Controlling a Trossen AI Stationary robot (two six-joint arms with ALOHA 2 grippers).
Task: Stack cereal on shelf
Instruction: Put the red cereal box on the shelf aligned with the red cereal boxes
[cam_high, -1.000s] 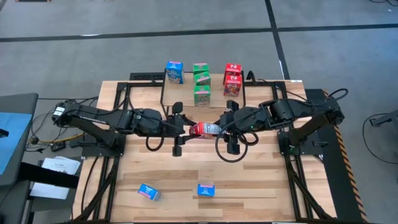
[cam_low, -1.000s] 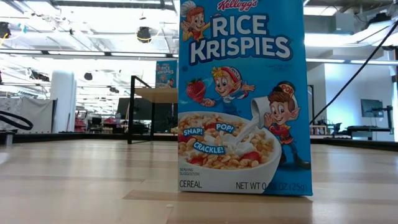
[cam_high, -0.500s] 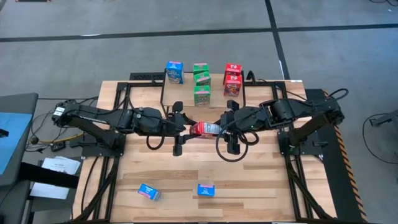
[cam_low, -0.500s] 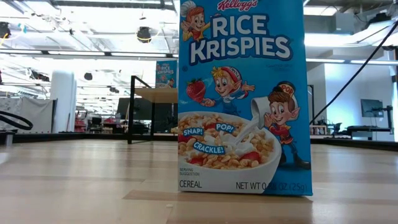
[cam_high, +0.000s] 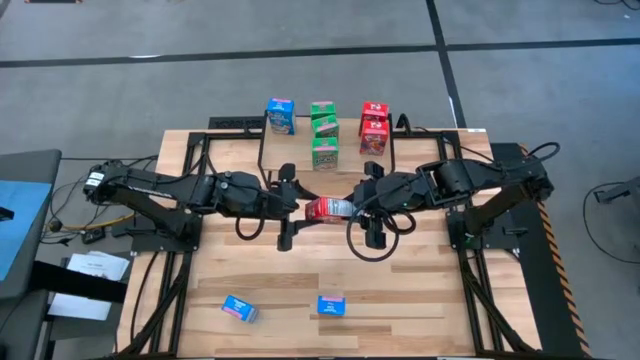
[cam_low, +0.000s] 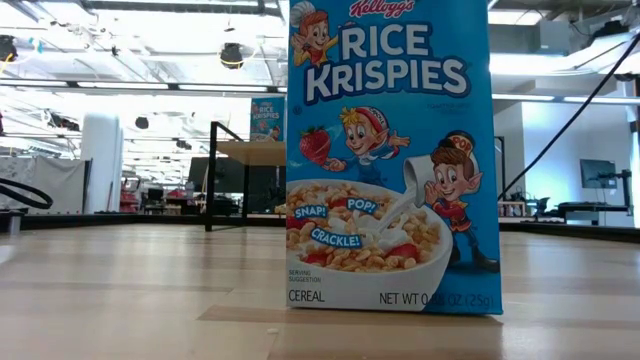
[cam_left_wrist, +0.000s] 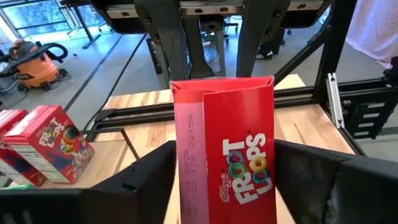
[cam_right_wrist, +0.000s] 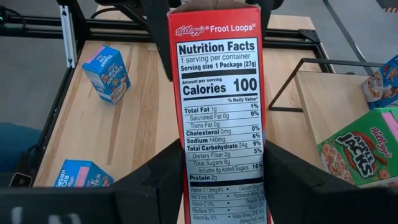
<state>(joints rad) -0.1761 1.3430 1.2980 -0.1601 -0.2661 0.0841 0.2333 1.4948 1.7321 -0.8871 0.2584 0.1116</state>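
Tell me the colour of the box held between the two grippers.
Red: the Froot Loops box, clearest in the left wrist view.

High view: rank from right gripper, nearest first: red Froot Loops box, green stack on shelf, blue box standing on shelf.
1. Red Froot Loops box, in the right gripper, mid-table.
2. Green stack, on the shelf, centre.
3. Blue box, the shelf's left end.

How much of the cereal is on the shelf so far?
Done: the shelf holds one blue, three green and two red boxes. In hand: the right gripper grips the third red box, left gripper beside it. Left: two blue boxes on the table.
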